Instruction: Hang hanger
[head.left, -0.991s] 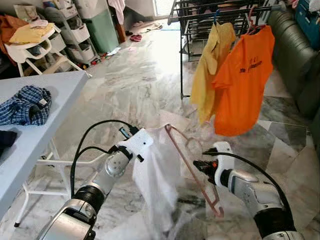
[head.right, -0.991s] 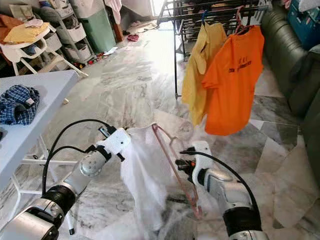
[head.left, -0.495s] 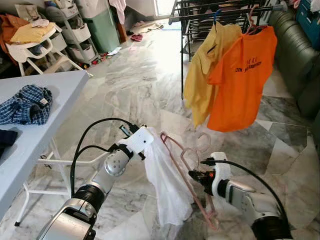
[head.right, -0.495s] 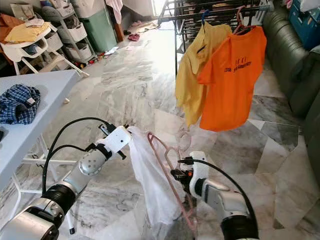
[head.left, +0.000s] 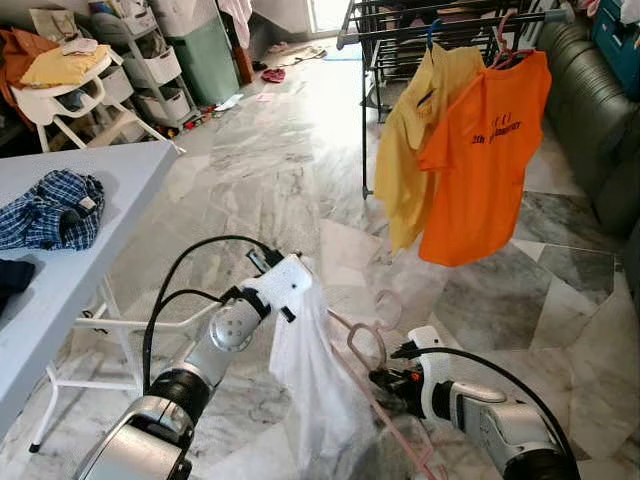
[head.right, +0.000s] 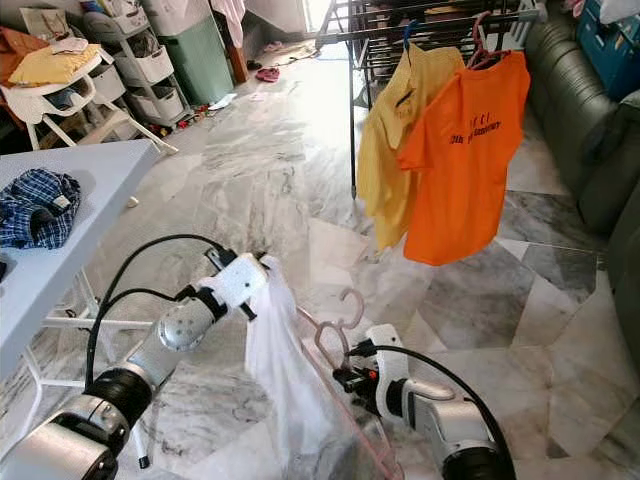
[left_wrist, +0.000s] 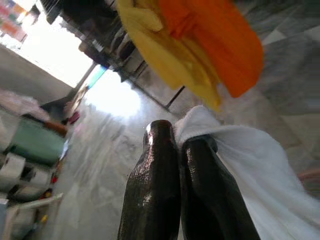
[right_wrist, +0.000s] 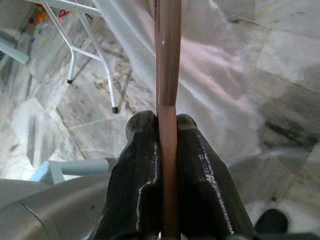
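a marble-tiled floor (head.left: 270, 170) fills a cluttered room. at the far side stands a dark drying rack (head.left: 400, 25) with a yellow shirt (head.left: 410, 150) and an orange t-shirt (head.left: 485, 150) hanging side by side on it. on the robot's left is a pale blue table (head.left: 60, 240) carrying a crumpled blue plaid cloth (head.left: 50, 210). low in front of the robot, a thin white garment (head.left: 320, 390) hangs down between the two arms. the left gripper (left_wrist: 177, 145) is clamped on the garment's top edge, its two black fingers pressed together with white fabric bunched between them. the right gripper (right_wrist: 167, 120) is closed around the bar of a pink hanger (head.left: 365, 345), which lies tilted just beside the garment, its hook curling upward, well apart from the rack.
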